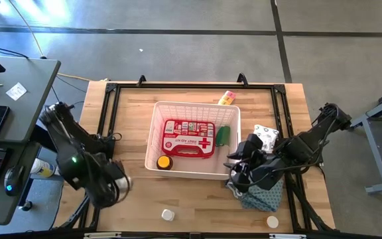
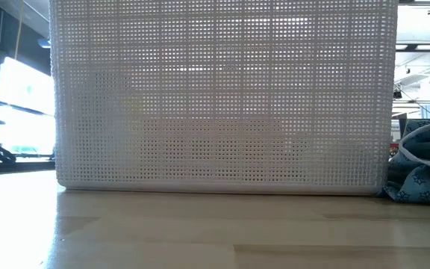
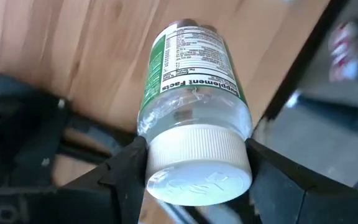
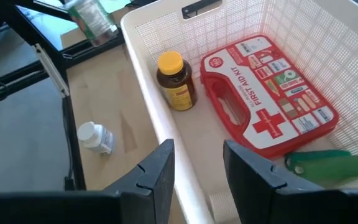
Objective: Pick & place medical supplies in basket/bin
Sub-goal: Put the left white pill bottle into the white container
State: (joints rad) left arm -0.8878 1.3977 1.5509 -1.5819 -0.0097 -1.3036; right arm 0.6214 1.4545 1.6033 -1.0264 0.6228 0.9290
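A wooden tabletop (image 1: 197,196) with a black frame along its edges fills the overhead view. A large white mesh basket (image 1: 152,136) sits near its middle, with open wood on the near and left sides. Inside the basket, a flat red first-aid case (image 1: 188,138) lies in the centre, a green roll (image 1: 223,135) lies just beside the case toward the right wall, and an amber bottle (image 1: 164,162) with a yellow cap stands in the near left corner.

A blue patterned cloth (image 1: 265,194) lies crumpled on the wood just right of the basket. A rainbow pill organiser (image 1: 226,98) rests at the far edge, behind the basket.

The left hand (image 3: 197,180) is at the near left corner of the tabletop, its fingers closed on a clear bottle (image 3: 191,93) with a green label and white cap.

The right hand (image 4: 197,165) hovers over the basket's right rim, fingers narrowly apart and holding nothing.

A small white bottle (image 1: 168,214) lies on open wood near the front edge, and a white cap (image 1: 272,222) sits near the front right corner.
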